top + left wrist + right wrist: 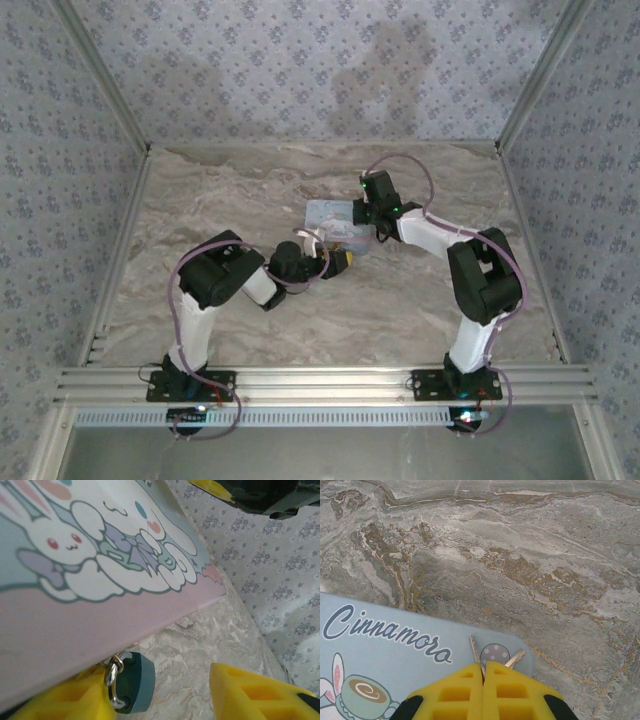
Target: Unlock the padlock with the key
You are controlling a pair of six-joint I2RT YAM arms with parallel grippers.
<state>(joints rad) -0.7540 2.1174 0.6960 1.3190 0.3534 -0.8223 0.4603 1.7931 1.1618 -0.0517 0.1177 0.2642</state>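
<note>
Tabletop (300, 180) of veined marble carries a pale blue cartoon tin box (100, 615). We see the left hand (165, 690) spread apart around the tiny dark padlock (135, 682) at the box's lower edge. The right hand (483, 672) pinches the key (474, 649) over the lid.

The word "Cinnamora" stands in dark blue cursive script on the lid of the pale blue tin box (410, 665), above a printed cartoon cup.

The small dark padlock (131, 682), silver-shackled, hangs seemingly from the tin box's (100, 620) lower edge; two silver keys (476, 652) sit above its lid.
</note>
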